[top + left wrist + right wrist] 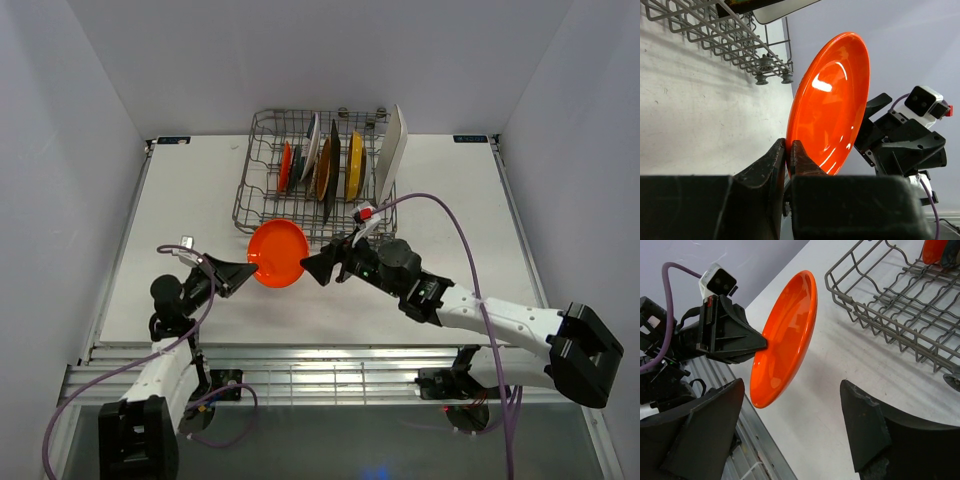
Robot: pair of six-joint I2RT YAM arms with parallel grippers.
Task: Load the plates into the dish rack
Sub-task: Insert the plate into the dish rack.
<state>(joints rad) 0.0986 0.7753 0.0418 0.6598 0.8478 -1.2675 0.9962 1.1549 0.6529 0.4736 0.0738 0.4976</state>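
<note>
Near the dish rack (263, 182), orange plate (278, 254) rim pinched in left tool (789, 151), right tool (791, 390) spread; racked plates (325, 165) edge-on, indistinct

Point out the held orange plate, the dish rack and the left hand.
held orange plate (277, 254), overhead view, centre of its face.
dish rack (245, 180), overhead view, left wire wall.
left hand (789, 151), left wrist view, between its fingertips.

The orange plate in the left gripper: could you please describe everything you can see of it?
The orange plate is round, glossy and shallow, perhaps plastic. It is tilted on edge, its rim pinched by the left gripper, in front of the dish rack. The open right gripper faces it without gripping.
</note>
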